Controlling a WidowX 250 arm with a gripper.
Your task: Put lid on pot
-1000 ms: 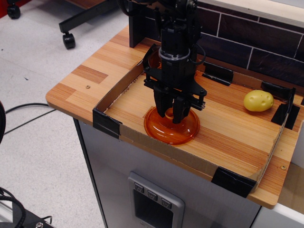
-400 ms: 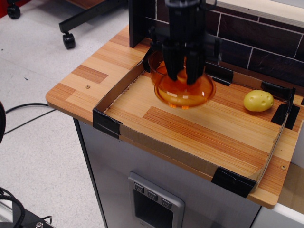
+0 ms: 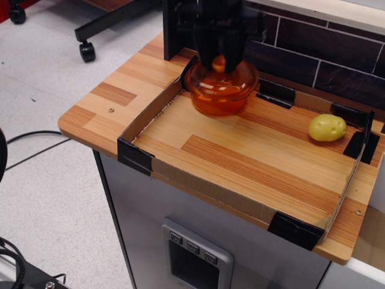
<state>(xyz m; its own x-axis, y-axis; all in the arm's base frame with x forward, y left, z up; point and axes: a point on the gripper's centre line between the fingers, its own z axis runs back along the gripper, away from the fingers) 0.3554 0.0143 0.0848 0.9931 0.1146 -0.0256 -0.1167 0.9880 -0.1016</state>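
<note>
Currently the end effector (image 3: 220, 60), clenched on the lid (image 3: 221, 79) above the pot (image 3: 218, 102) at twelve o'clock on the tabletop (image 3: 252, 162), should centre it level before releasing.

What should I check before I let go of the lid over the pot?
1. End effector shut on the lid: ok, its fingers meet at the centre knob.
2. Lid over the pot: ok, the lid sits above the pot's mouth in the back left corner of the tray.
3. Lid centred on the rim: cannot tell, one angled view, and the two orange shapes merge.
4. Lid seated, touching the rim: cannot tell, no gap can be read.
5. Lid level: ok as far as can be seen, its edge looks roughly flat.
6. Potato out of the way: ok, it lies far off at the tray's right side.
</note>
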